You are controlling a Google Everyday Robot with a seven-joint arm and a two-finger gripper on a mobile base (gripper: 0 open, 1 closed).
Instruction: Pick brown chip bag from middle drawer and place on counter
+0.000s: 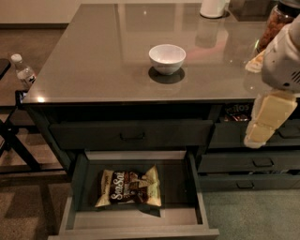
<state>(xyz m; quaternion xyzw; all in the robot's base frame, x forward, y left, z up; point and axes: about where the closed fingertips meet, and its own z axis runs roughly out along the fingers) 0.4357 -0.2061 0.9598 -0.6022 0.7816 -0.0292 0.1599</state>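
Observation:
The brown chip bag (130,188) lies flat on the floor of the open middle drawer (78,187), left of centre, cream-yellow with a dark brown panel and white script. The counter (108,61) is the glossy grey-brown slab above it. My gripper (267,119) hangs at the right edge of the view, in front of the counter's right front edge, well to the right of and above the drawer, apart from the bag. Its cream-coloured fingers (274,111) point down and left. Nothing shows in them.
A white bowl (167,58) stands mid-counter. A white container (213,7) and a jar (276,22) stand at the back right. A closed drawer front with a bar handle (132,136) sits above the open drawer. A water bottle (23,71) stands on a stand at left.

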